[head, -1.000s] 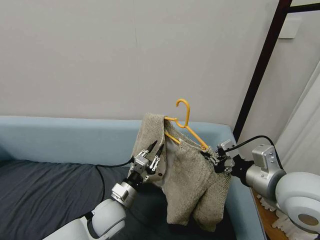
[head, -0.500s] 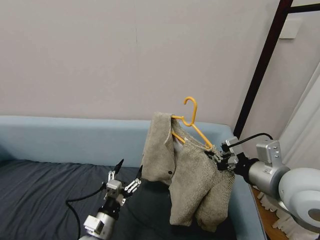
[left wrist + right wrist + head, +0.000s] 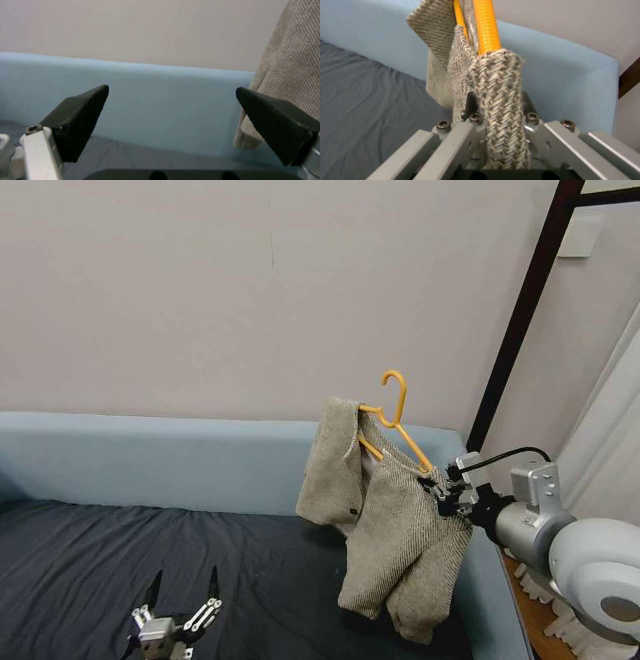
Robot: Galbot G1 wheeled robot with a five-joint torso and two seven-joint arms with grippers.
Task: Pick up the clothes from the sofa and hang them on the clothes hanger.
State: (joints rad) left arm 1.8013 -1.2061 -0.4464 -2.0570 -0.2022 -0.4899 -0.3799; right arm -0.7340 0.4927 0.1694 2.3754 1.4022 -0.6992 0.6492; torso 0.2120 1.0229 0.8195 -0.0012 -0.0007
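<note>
Spanning the scene: blue sofa [image 3: 150, 460]. Held up before its right end: beige knit sweater [image 3: 400, 520], draped over yellow hanger [image 3: 398, 415]. Clamped on sweater-covered hanger arm at its lower tip: right gripper [image 3: 440, 485]. Low over dark seat, fingers spread wide, empty: left gripper [image 3: 184, 585].

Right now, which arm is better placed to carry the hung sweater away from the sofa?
Right. The right gripper is shut on the end of the orange hanger through the sweater, and the black pole stands on its side. The left gripper hangs open, low over the sofa seat, apart from the sweater.
</note>
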